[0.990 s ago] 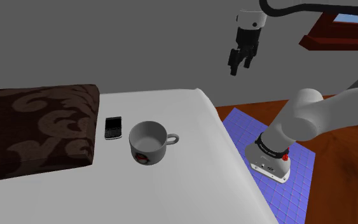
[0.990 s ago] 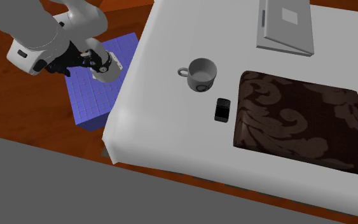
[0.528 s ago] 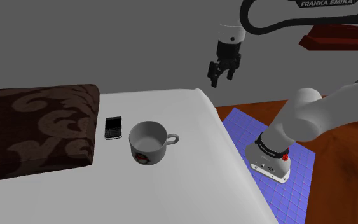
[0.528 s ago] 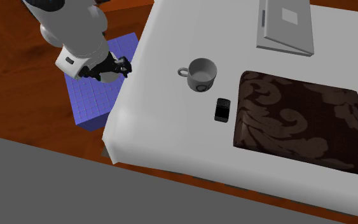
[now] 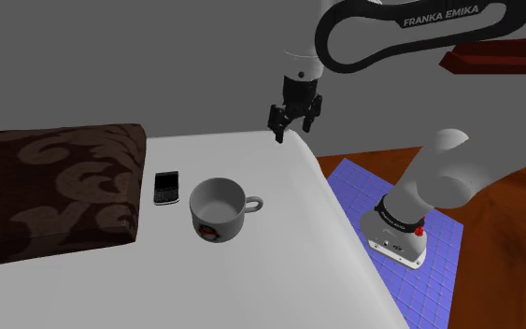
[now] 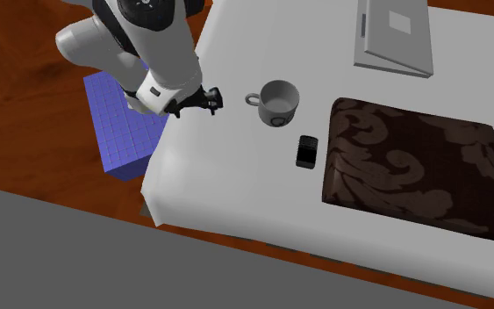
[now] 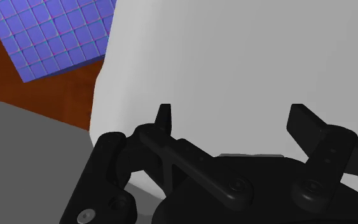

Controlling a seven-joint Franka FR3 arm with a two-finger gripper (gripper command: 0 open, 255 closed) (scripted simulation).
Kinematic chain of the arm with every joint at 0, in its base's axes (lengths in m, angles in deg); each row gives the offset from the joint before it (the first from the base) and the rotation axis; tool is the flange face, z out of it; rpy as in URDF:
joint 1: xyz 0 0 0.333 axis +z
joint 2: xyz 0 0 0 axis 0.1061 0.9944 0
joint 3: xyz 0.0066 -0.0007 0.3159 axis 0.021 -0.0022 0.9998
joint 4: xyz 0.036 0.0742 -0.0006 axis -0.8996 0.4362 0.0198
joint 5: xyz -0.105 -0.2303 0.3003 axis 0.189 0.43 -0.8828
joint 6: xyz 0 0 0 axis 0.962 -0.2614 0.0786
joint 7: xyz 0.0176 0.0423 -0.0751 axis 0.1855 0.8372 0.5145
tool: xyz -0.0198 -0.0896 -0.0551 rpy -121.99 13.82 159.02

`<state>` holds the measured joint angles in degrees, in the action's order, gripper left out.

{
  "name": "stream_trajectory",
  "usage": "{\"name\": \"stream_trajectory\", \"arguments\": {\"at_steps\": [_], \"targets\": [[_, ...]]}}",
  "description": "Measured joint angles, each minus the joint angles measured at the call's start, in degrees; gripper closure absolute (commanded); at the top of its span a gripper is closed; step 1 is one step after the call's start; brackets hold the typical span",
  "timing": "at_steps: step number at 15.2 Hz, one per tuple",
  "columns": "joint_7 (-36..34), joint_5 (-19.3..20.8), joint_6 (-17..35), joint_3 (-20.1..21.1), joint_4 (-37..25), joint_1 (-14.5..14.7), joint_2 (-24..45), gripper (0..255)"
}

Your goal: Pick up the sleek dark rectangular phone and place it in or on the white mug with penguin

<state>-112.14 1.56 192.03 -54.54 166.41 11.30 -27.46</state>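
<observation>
The jaws stand wide apart with nothing between them, over the edge of the white bed (image 5: 279, 271). The dark phone (image 5: 165, 187) lies flat on the bed, well apart from the jaws and farther from them than the upright white mug (image 5: 218, 209). It lies just beside a brown patterned cushion (image 5: 46, 187).

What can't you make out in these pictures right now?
Mug print: a small dark mark in the shoulder view, too small to identify.
Phone face: too small in both exterior views to read.
Cushion: cut off by the shoulder view's left edge.
Grey slab: cut off by the second exterior view's top edge.
</observation>
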Motion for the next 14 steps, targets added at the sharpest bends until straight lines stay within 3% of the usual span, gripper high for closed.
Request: {"name": "stream_trajectory", "arguments": {"at_steps": [7, 14], "targets": [[-10.2, 0.8, 8.0, 6.3, -7.8, 0.6, 13.0, 0], [-21.7, 6.8, 13.8, 10.6, -18.7, 1.8, 28.0, 0]]}}
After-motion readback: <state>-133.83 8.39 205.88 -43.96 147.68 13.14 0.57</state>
